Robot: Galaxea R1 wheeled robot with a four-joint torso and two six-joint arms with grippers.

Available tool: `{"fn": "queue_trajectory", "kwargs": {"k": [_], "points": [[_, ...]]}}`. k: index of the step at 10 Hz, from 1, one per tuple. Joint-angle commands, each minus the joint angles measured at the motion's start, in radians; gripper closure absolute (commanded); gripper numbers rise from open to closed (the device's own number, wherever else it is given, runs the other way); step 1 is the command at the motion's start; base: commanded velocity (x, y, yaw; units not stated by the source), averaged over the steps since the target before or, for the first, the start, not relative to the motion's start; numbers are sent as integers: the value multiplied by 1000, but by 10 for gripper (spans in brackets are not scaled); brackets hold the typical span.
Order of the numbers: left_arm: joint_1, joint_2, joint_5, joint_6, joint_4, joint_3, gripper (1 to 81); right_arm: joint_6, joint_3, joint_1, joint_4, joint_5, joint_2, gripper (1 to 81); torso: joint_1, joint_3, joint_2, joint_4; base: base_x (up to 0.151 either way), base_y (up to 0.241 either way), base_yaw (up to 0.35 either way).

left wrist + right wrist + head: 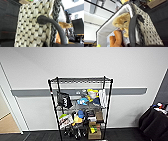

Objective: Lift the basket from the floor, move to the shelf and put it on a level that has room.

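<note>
The shelf [80,107], a tall black wire rack, stands against the white wall straight ahead. Its top level [81,80] is bare wire, while the lower tiers are crowded. The basket [31,28] looms close in the left wrist view, its cream-and-dark weave crossed by a dark handle [55,26]. In the right wrist view the basket [146,25] shows its pale lining [107,27], its other handle [132,30], a tan plush toy [121,22] and an orange-brown one [115,38]. The dark carpet floor [37,136] runs below the shelf.
A black bag [63,100] hangs on the shelf and a cardboard box [95,130] sits on its lowest tier. A doorway with light wooden flooring [6,123] opens at the left. Something draped in dark cloth [153,122] stands at the right.
</note>
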Motion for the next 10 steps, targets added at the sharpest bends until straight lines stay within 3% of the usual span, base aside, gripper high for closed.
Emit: {"fn": "queue_trajectory", "kwargs": {"k": [1,10], "points": [[-130,-5,35,25,24,95,811,18,78,125,15,-22,-3,811,0,0,0,0,133,0,0],[-124,-14,35,30,26,107,811,21,91,113,15,-18,-14,811,1,0,0,0,129,0,0]]}}
